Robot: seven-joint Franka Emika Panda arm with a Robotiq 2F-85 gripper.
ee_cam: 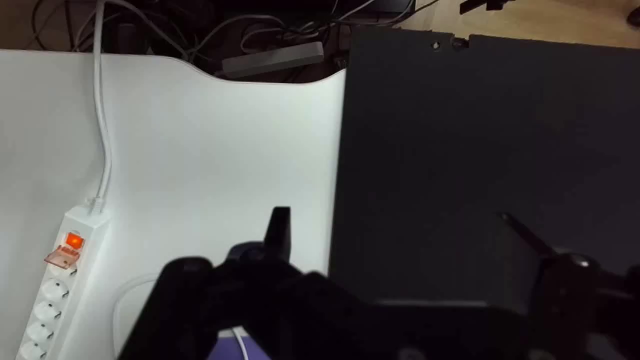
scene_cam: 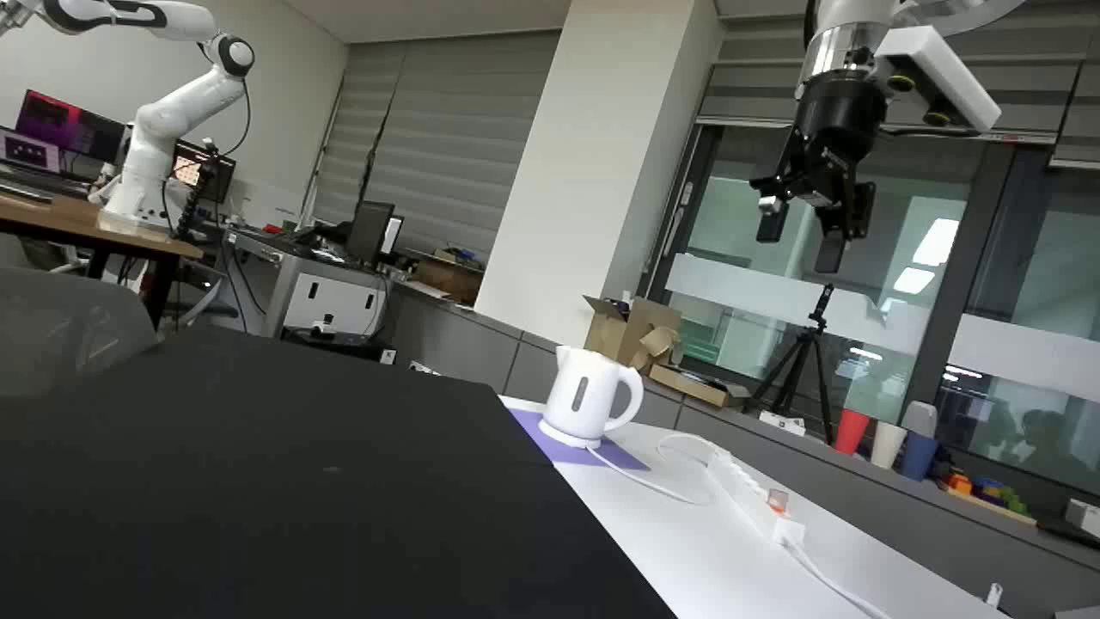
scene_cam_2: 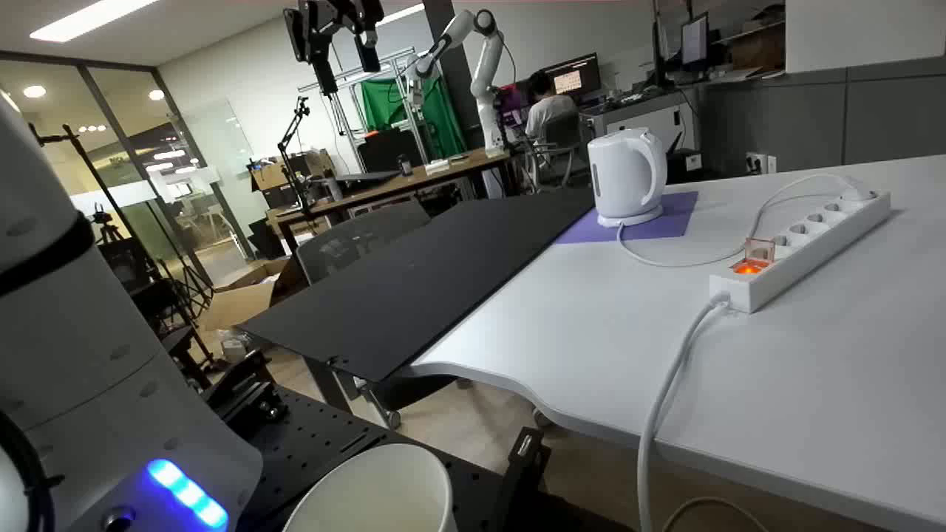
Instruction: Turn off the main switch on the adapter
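The adapter, a long white power strip, lies on the white table in both exterior views (scene_cam: 746,499) (scene_cam_2: 820,255) and at the left of the wrist view (ee_cam: 80,282). Its orange switch (scene_cam_2: 748,268) is lit at the cable end and also shows in the wrist view (ee_cam: 74,241). The clear orange cover (ee_cam: 62,256) is flipped open, towards the sockets. A plug sits in the far socket. My gripper (scene_cam: 799,242) is open and empty, high above the tables; it also shows in an exterior view (scene_cam_2: 347,72) and the wrist view (ee_cam: 392,212). It is well apart from the adapter.
A white kettle (scene_cam_2: 628,177) stands on a purple mat (scene_cam_2: 680,214); its cord runs to the adapter. A black board (scene_cam_2: 429,273) adjoins the white table (scene_cam_2: 532,318). A thick white cable (ee_cam: 102,135) hangs over the table edge. A white cup (scene_cam_2: 384,480) stands near the robot base.
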